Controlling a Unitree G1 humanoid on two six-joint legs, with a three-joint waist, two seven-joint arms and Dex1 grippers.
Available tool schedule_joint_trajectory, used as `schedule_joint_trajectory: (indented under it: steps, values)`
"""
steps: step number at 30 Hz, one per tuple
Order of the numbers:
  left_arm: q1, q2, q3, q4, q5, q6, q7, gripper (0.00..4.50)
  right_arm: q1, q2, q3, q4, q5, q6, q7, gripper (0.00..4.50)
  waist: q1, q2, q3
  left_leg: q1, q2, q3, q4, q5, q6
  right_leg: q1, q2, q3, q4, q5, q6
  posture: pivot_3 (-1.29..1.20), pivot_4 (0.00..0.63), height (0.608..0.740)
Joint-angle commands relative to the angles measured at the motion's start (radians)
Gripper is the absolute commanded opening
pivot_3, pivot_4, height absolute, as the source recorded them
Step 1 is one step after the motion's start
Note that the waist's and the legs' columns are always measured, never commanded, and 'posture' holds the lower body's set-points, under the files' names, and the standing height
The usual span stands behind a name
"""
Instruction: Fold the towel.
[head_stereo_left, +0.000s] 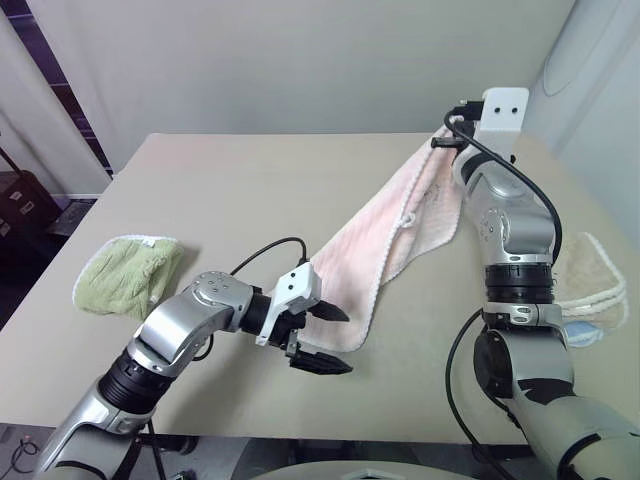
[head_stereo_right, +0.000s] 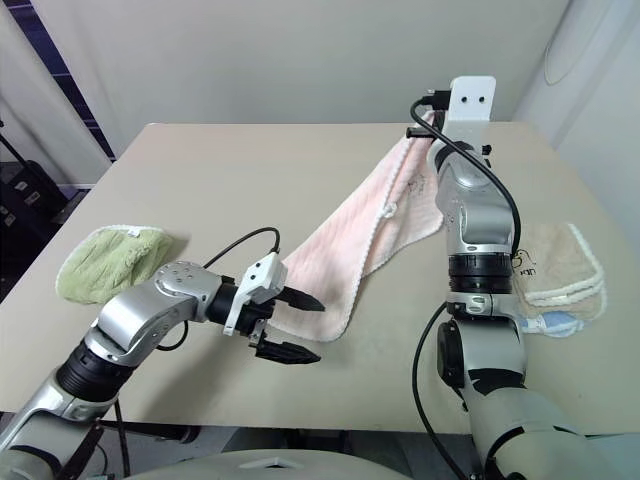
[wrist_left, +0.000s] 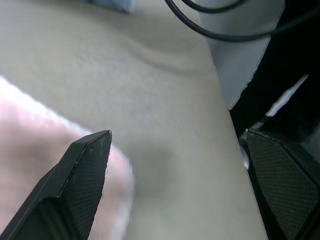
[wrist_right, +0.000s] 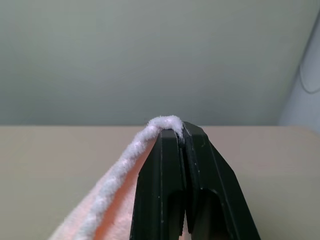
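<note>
Right, my right gripper (wrist_right: 182, 131) is pinched tight on the white trimmed edge of the towel (head_stereo_left: 385, 245), the two black fingers pressed together with a curl of white piping poking out between the tips, and I'm holding that corner up high above the far side of the table (head_stereo_left: 250, 190). From there the pink cloth hangs down in a long slanting band, running from my raised right hand toward the near middle of the table, where its lower end lies flat on the surface with the white border curving round it. A tiny white loop (head_stereo_left: 407, 217) dangles off the edge partway down the drape. My left gripper (head_stereo_left: 322, 338) is down by that lower end, fingers spread wide and holding nothing; one finger lies over the pink corner, the other sits over bare table just beside it, and from the wrist camera I see the blurred pink and white hem beside one fingertip (wrist_left: 87, 165) and plain tabletop between the two. Further out, a crumpled light green towel (head_stereo_left: 130, 272) sits on the left side of the table, well apart from the pink one, and a folded beige towel (head_stereo_right: 560, 265) lies on the right side, behind my right arm.
</note>
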Motion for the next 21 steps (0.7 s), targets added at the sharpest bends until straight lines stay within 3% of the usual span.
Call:
schedule_joint_trajectory:
  steps: [1,8,16,21]
  values:
    - [-0.061,-0.058,-0.036,0.042,0.040,-0.006,0.047,4.50,-0.087,0.028,-0.007,-0.119,0.012,0.029,-0.036,0.02,0.000,0.000,0.000,0.000,0.000,0.000,0.000,0.000,0.000,0.000,0.000,0.000,0.000,0.000,0.000,0.00,0.000,0.740]
    - [-0.065,-0.064,-0.077,0.172,0.133,-0.093,0.046,4.50,-0.131,0.058,0.004,-0.147,0.003,0.045,-0.062,0.02,-0.003,0.000,0.000,-0.001,0.000,0.001,-0.001,0.000,0.000,-0.001,0.000,0.000,0.000,0.000,0.000,0.00,0.000,0.740]
    - [-0.025,-0.136,-0.068,0.496,0.279,-0.418,0.080,4.50,-0.115,0.076,0.025,-0.136,-0.007,0.032,-0.054,0.02,0.000,0.000,0.000,-0.003,0.000,0.001,0.000,0.000,0.000,-0.003,0.000,0.000,0.000,0.000,0.000,0.00,0.000,0.740]
    - [-0.026,-0.209,-0.011,0.734,0.260,-0.615,0.014,4.50,-0.100,0.080,0.027,-0.147,-0.009,0.033,-0.054,0.02,0.001,0.000,-0.001,-0.002,0.000,0.001,0.000,0.000,0.000,-0.002,0.000,0.000,0.000,0.000,0.000,0.00,0.000,0.740]
